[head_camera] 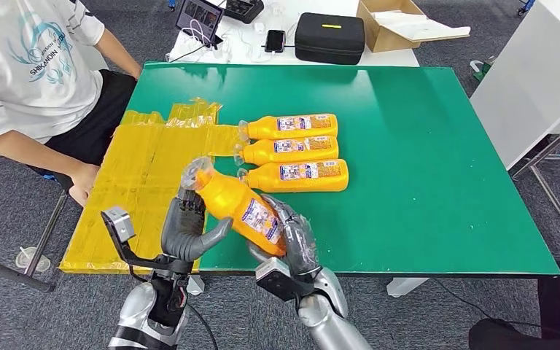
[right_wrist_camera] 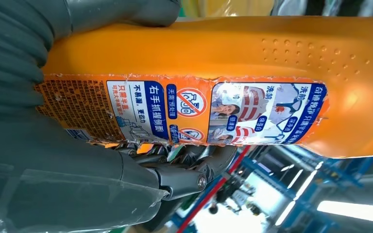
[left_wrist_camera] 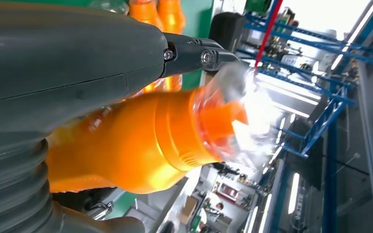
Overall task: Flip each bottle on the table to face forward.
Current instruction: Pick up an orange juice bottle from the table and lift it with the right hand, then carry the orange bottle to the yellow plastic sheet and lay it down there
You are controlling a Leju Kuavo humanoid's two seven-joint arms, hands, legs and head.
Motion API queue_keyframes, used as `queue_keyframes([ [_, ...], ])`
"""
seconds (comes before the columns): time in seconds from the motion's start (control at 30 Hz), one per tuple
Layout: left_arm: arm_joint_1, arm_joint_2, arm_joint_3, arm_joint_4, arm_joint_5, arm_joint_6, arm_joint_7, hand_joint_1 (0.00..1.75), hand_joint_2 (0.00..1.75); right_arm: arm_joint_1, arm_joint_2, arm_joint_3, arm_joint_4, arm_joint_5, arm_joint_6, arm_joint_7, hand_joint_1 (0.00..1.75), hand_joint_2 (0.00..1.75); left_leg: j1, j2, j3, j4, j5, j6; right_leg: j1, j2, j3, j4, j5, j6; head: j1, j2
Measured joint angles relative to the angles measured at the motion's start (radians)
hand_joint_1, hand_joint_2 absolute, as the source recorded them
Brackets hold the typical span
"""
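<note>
I am holding one orange bottle (head_camera: 242, 208) up off the green table (head_camera: 437, 182) near its front edge, tilted with the neck up and away from me. My left robot hand (head_camera: 189, 222) is open beside the upper body just below the clear cap (left_wrist_camera: 233, 111), and my right robot hand (head_camera: 292, 244) is cupping the base end, fingers against the label (right_wrist_camera: 184, 114). I am judging the bottle rigid and smooth, so likely slick under the fingers; the dimpled patch (right_wrist_camera: 311, 51) beside the label looks like the better grip zone. It seems full, so probably fairly heavy. Three more orange bottles (head_camera: 295, 149) are lying side by side further back on the table, labels up.
</note>
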Motion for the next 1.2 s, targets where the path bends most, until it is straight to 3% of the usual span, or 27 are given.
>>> queue_keyframes([
  [0.57, -0.037, 0.004, 0.002, 0.103, 0.08, -0.065, 0.044, 0.0, 1.75, -0.027, 0.008, 0.088, 0.051, 0.044, -0.045, 0.036, 1.75, 1.75, 0.0, 0.0, 0.0, 0.0, 0.0, 0.0, 0.0, 0.0, 0.0, 0.0, 0.0, 0.0, 0.0, 0.0],
  [1.0, -0.037, 0.008, 0.005, 0.125, 0.131, -0.107, 0.049, 0.0, 1.75, -0.066, 0.021, 0.109, 0.159, 0.007, 0.041, 0.044, 1.75, 1.75, 0.0, 0.0, 0.0, 0.0, 0.0, 0.0, 0.0, 0.0, -0.001, 0.0, 0.0, 0.0, 0.0, 0.0],
  [1.03, -0.037, 0.01, 0.005, 0.126, 0.126, -0.105, 0.048, 0.08, 1.75, -0.068, 0.023, 0.111, 0.166, 0.004, 0.047, 0.043, 1.75, 1.75, 0.0, 0.0, 0.0, 0.0, 0.0, 0.0, 0.0, 0.0, -0.001, 0.0, 0.0, 0.0, 0.0, 0.0],
  [1.07, -0.037, 0.01, 0.005, 0.127, 0.12, -0.102, 0.046, 0.3, 1.75, -0.07, 0.025, 0.112, 0.174, 0.001, 0.053, 0.042, 1.75, 1.75, 0.0, 0.0, 0.0, 0.0, 0.0, 0.0, 0.0, 0.0, -0.001, 0.0, 0.0, 0.0, 0.0, 0.0],
  [1.13, -0.037, 0.011, 0.005, 0.128, 0.105, -0.093, 0.039, 1.01, 1.75, -0.073, 0.029, 0.114, 0.188, -0.004, 0.06, 0.039, 1.75, 1.75, 0.0, 0.0, 0.0, 0.0, 0.0, 0.0, 0.0, 0.0, -0.001, 0.0, 0.0, 0.0, 0.0, 0.0],
  [1.17, -0.037, 0.011, 0.005, 0.129, 0.096, -0.087, 0.034, 1.29, 1.75, -0.074, 0.032, 0.114, 0.195, -0.007, 0.062, 0.038, 1.75, 1.75, 0.0, 0.0, 0.0, 0.0, 0.0, 0.0, 0.0, 0.0, -0.001, 0.0, 0.0, 0.0, 0.0, 0.0],
  [1.2, -0.037, 0.011, 0.005, 0.13, 0.086, -0.082, 0.029, 1.43, 1.75, -0.075, 0.036, 0.115, 0.201, -0.01, 0.063, 0.037, 1.75, 1.75, 0.0, 0.0, 0.0, 0.0, 0.0, 0.0, 0.0, 0.0, -0.001, 0.0, 0.0, 0.0, 0.0, 0.0],
])
